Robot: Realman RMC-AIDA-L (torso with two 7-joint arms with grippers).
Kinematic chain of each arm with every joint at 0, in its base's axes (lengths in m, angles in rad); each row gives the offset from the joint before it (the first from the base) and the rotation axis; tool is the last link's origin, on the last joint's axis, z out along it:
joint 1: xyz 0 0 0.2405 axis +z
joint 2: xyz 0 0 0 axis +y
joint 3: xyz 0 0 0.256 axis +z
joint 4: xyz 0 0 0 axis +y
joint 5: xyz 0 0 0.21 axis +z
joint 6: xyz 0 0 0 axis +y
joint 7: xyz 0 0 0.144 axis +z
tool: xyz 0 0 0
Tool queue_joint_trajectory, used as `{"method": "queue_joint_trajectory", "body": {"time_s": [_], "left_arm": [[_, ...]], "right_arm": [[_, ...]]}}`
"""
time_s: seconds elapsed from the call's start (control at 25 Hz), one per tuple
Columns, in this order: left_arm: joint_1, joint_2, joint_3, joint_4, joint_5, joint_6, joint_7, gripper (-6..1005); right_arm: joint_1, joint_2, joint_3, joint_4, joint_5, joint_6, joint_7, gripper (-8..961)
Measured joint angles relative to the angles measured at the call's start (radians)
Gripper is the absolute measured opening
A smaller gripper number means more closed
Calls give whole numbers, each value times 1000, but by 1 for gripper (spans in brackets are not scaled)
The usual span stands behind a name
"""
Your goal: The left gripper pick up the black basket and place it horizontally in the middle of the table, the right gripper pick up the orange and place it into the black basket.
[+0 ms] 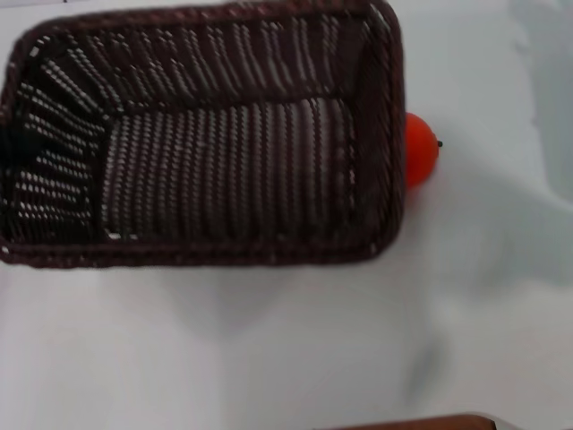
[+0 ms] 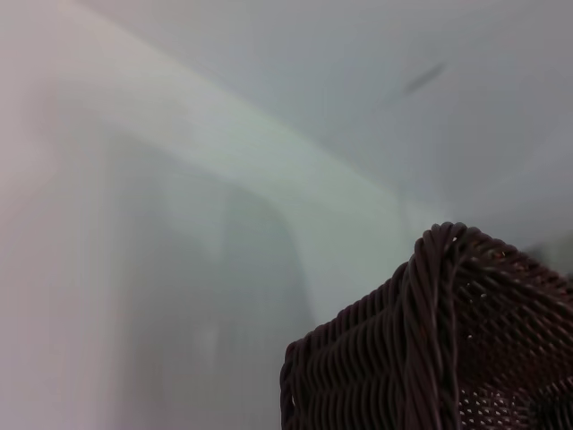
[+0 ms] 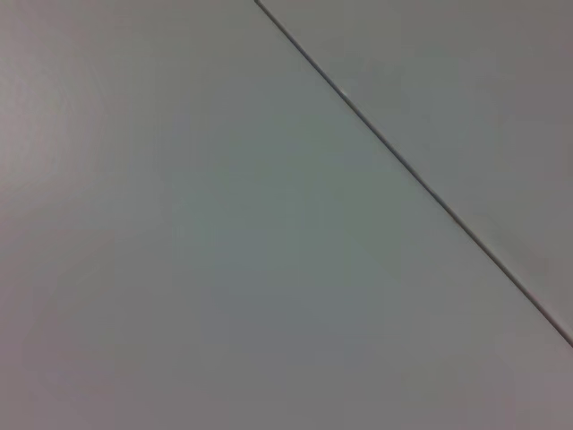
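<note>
The black basket fills the upper left of the head view, long side left to right, open side towards me. A soft shadow lies on the white table below it. A dark shape at the basket's left end looks like my left gripper at the rim. One braided corner of the basket shows in the left wrist view. The orange lies on the table just right of the basket, partly hidden by its rim. My right gripper is out of view; its wrist view shows only bare table.
A thin dark seam crosses the table in the right wrist view. A brown strip shows at the bottom edge of the head view. White table stretches in front of and to the right of the basket.
</note>
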Motion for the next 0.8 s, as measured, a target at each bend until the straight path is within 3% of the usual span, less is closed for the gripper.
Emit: {"method": "queue_joint_trajectory", "body": {"time_s": [0.2, 0.32, 0.48, 0.8], "left_arm": [[17, -24, -51, 6, -15, 55, -14, 150], [27, -60, -35, 11, -11, 114, -15, 150], [36, -69, 21, 33, -11, 158, -16, 150], [59, -64, 137, 109, -11, 278, -25, 150]], "right_arm": [[3, 0, 0, 4, 0, 0, 0, 717], [5, 0, -4, 5, 0, 0, 0, 718], [7, 0, -5, 5, 0, 0, 0, 718], [8, 0, -6, 3, -1, 0, 1, 718]]}}
